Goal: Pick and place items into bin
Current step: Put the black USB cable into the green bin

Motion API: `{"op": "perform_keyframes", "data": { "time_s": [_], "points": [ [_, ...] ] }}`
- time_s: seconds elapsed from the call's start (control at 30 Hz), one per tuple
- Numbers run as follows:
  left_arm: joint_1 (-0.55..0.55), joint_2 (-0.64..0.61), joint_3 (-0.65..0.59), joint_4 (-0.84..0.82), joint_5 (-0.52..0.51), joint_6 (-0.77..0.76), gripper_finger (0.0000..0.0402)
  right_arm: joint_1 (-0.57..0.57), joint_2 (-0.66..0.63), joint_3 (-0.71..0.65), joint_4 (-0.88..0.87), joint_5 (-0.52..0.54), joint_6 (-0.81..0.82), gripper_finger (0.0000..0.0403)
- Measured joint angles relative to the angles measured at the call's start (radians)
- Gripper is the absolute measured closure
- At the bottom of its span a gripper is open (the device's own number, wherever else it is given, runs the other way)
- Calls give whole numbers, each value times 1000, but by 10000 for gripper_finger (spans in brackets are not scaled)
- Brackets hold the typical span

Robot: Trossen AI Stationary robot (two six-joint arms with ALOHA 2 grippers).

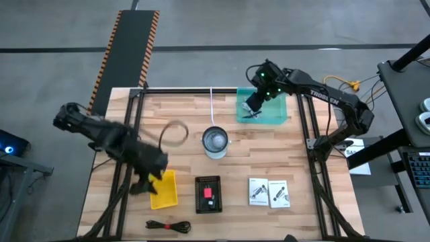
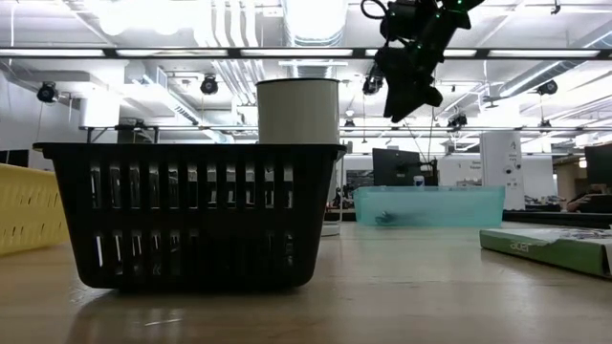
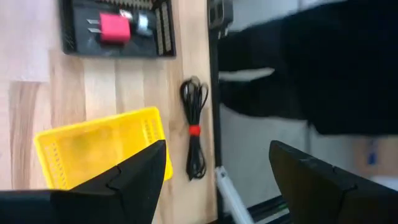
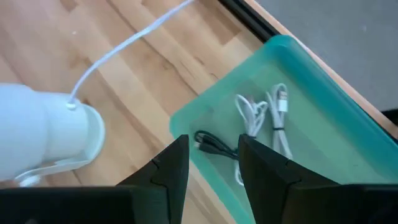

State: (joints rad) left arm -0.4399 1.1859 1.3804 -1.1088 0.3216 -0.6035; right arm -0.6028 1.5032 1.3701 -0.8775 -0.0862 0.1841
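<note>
My left gripper [image 1: 149,183] [image 3: 217,146] is open and hovers over the yellow bin [image 1: 166,191] [image 3: 93,149] near the table's near-left corner. A black coiled cable [image 1: 168,226] [image 3: 194,124] with a red tie lies flat on the table by the near edge. A pink cube [image 1: 208,193] [image 3: 114,28] sits in the black basket [image 1: 208,195] [image 2: 191,215]. Two white packets [image 1: 269,192] lie flat to its right. My right gripper [image 1: 254,111] [image 2: 402,105] [image 4: 212,140] is open, high above the teal bin [image 1: 279,114] [image 4: 298,62], which holds white cables [image 4: 267,118] and a black cable [image 4: 214,146].
A round cup [image 1: 215,141] [image 2: 298,110] [image 4: 43,134] stands mid-table, and a thin white cord [image 1: 211,101] runs from it to the far edge. Black frame rails border the table on its left, right and far sides. Bare wood lies between the cup and the yellow bin.
</note>
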Motion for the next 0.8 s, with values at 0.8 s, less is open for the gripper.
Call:
{"op": "perform_keyframes", "data": {
  "time_s": [0.8],
  "points": [
    [-461,433,-82,204,-57,-279,134,49,2,0,81,3,0,303]
  ]
}}
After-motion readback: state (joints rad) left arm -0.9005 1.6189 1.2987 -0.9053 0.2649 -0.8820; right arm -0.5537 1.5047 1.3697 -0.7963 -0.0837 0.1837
